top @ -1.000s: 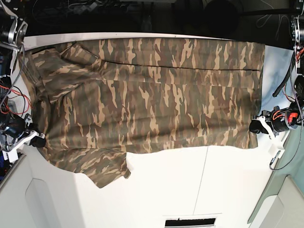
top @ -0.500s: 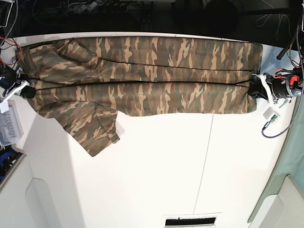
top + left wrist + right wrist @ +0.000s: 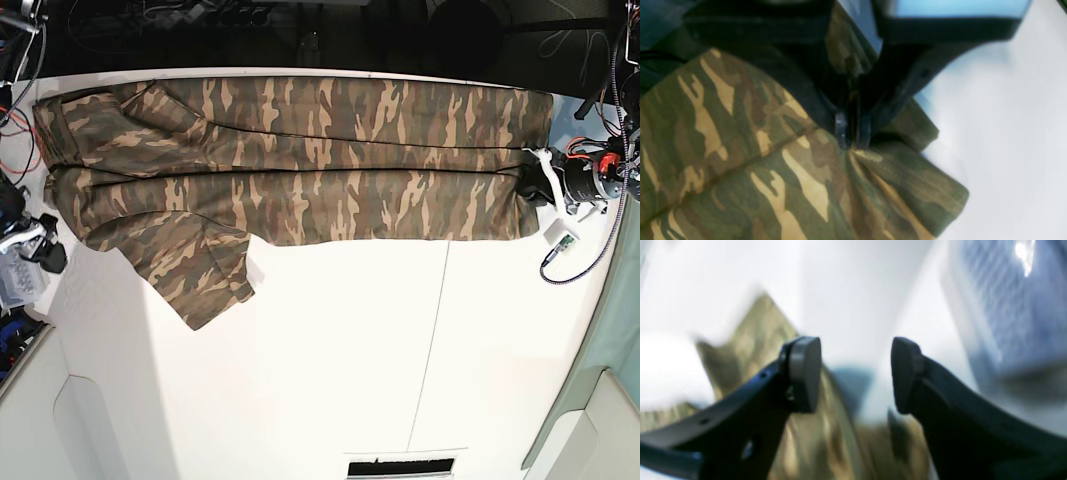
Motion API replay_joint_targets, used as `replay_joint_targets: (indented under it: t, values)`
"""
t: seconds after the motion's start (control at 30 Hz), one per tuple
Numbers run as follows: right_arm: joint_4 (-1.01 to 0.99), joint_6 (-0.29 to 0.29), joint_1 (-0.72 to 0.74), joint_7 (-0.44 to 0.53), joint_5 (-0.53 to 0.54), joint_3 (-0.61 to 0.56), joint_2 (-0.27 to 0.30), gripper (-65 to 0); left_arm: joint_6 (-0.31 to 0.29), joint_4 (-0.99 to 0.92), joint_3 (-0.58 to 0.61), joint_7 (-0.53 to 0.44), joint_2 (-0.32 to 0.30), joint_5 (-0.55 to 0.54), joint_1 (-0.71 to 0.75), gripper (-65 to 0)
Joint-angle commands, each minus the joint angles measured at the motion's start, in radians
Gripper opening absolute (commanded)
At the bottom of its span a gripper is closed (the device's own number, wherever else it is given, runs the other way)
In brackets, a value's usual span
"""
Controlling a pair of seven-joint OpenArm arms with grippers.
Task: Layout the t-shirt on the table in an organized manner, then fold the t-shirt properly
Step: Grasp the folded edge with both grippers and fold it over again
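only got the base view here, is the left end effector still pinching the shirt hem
Observer: Left wrist view shows the left end effector with its tips nearly together on a gathered pinch of the t-shirt; cloth puckers out from them.
Operator: and the right one, it looks clear of the shirt from here
Observer: Right wrist view: the right end effector stands wide open with nothing between its pads.
Operator: is it over cloth or bare table
Observer: That view is blurred, but camouflage cloth lies below the jaws, with white table beyond it.
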Motion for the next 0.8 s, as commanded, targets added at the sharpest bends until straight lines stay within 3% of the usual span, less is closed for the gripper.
replay_joint_targets:
  t: [0.0, 0.1, 0.33, 0.47, 0.63, 0.77]
  values:
    - [0.016, 0.0, 0.039, 0.019, 0.001, 0.007, 0.004, -32.0, -0.006, 0.014, -0.011, -0.013, -0.022, -0.001, -0.01, -58.9]
    - [-0.009, -0.023, 0.108, 0.043, -0.105, -0.017, -0.04, -32.0, -0.006, 0.014, -0.011, -0.014, -0.022, -0.001, -0.008, -58.9]
    - [-0.263, -0.097, 0.256, 0.227, -0.293, -0.216, -0.086, -32.0, -0.006, 0.014, -0.011, -0.009, -0.023, -0.001, -0.008, -58.9]
    - [-0.404, -0.089, 0.3, 0.246, -0.299, -0.296, -0.101, -32.0, 0.009, 0.014, -0.011, -0.009, -0.023, -0.001, -0.007, -58.9]
    - [-0.415, -0.001, 0.286, 0.194, -0.3, -0.317, -0.14, -32.3, 0.03, 0.014, -0.011, -0.011, -0.022, -0.002, -0.008, -58.9]
    - [-0.411, -0.002, 0.277, 0.188, -0.249, -0.316, -0.149, -32.8, 0.03, 0.014, -0.011, -0.01, -0.023, -0.001, -0.008, -58.9]
